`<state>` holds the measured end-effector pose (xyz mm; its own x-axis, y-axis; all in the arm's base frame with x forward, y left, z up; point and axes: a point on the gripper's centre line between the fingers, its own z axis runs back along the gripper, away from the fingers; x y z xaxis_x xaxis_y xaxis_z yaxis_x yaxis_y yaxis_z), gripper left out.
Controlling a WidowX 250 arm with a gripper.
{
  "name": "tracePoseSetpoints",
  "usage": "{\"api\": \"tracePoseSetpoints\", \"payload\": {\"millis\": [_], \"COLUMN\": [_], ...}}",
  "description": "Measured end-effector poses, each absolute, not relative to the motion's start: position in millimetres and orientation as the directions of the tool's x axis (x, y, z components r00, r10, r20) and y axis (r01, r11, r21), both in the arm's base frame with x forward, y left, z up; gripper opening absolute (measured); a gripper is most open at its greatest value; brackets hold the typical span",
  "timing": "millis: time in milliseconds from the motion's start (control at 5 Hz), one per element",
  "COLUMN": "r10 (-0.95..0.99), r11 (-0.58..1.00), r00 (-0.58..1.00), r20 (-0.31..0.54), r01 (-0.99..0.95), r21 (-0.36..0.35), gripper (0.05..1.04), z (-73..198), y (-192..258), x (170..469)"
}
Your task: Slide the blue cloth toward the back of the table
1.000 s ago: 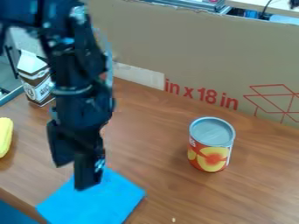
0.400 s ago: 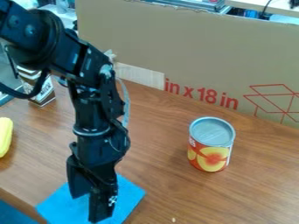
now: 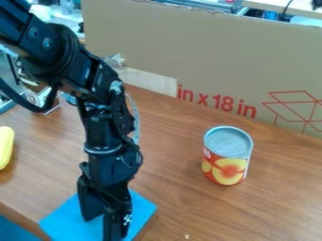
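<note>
On the blue cloth (image 3: 141, 207) lying flat on the table (image 3: 182, 141), the gripper (image 3: 104, 229) rests with its fingers parted, grasping nothing, and could ruck the cloth or jam against the table if pushed further down.

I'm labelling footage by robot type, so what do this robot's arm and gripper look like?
The arm is black, with rounded joints, round bolt heads and a pale band above the gripper. A thick black cable loops beside it. The gripper is black too, with two blocky fingers and a small whitish marking.
</note>
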<state>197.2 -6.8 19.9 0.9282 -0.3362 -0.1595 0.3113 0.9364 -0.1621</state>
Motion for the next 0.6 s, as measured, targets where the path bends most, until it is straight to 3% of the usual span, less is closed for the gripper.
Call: {"api": "tracePoseSetpoints", "payload": {"millis": [200, 400, 600], "r10": [-0.300, -0.258, -0.245], "r11": [0.947, 0.960, 0.967], "r00": [0.949, 0.966, 0.969], "r20": [-0.096, 0.002, 0.018], "r01": [0.283, 0.257, 0.245], "r21": [-0.153, -0.108, -0.065], "gripper": [1.009, 1.009, 1.009], "z": [19, 21, 22], "y": [5, 36, 70], "x": [208, 239, 265]}}
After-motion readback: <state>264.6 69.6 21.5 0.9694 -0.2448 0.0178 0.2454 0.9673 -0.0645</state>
